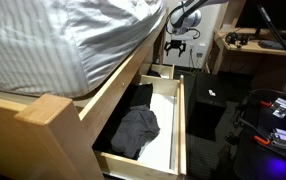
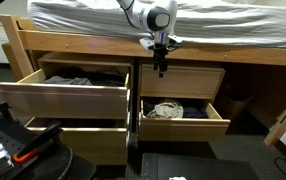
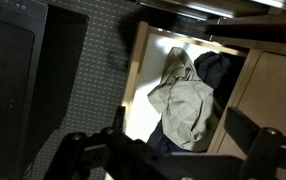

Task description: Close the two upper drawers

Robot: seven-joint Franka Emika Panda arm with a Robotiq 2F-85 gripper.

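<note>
The upper left drawer [image 2: 68, 100] stands pulled well out of the bed frame, with dark clothes [image 2: 78, 78] heaped on its whitish floor. The upper right drawer [image 2: 183, 82] looks pushed in, but whether it sits fully flush cannot be confirmed. The end effector [image 2: 161, 68] hangs fingers-down in front of the left part of the upper right drawer, touching neither upper drawer. It is fully released, and it grasps nothing. You face four hazards.

1. The fronts are flat and have no handles. A push near one end of the long upper left drawer [image 1: 181, 120] could rack it in its opening and jam it, or the end effector could slide off the face.
2. The dark clothes [image 1: 135, 130] rise towards the rim. If they ride up they could catch under the frame and stop the drawer short.
3. The lower right drawer [image 2: 188, 127] stands open directly beneath the end effector, with a pale garment [image 3: 183, 105] inside. Any descent risks striking its rim. The lower left drawer [image 2: 78, 142] also juts out below your target.
4. The bedding [image 2: 183, 18] overhangs close above, so lifting while you traverse left could snag it.

Check the upper right drawer before treating it as done.
</note>
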